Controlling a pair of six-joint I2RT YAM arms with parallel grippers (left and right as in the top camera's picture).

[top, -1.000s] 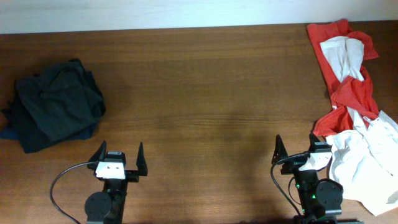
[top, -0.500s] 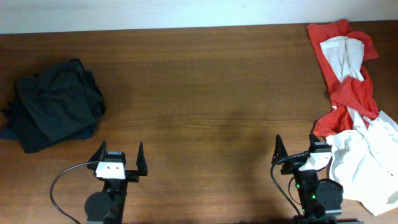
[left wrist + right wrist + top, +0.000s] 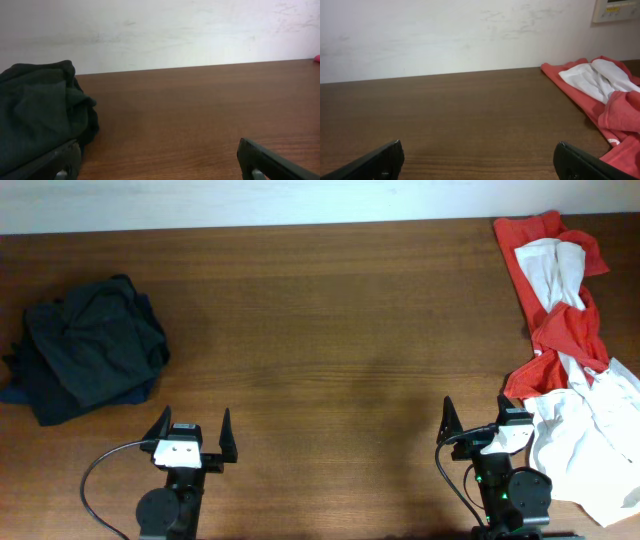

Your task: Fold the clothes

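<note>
Two grippers, the left gripper [image 3: 193, 428] and the right gripper [image 3: 476, 420], are parked at the near edge of the table [image 3: 330, 350], jaws spread wide and nothing held, so no fold is judged begun. A black pile [image 3: 90, 360] lies at far left, a red garment [image 3: 558, 310] at far right, and a crumpled white T-shirt [image 3: 590, 445] just beside the right gripper. One must probably be grasped and spread flat mid-table.
</note>
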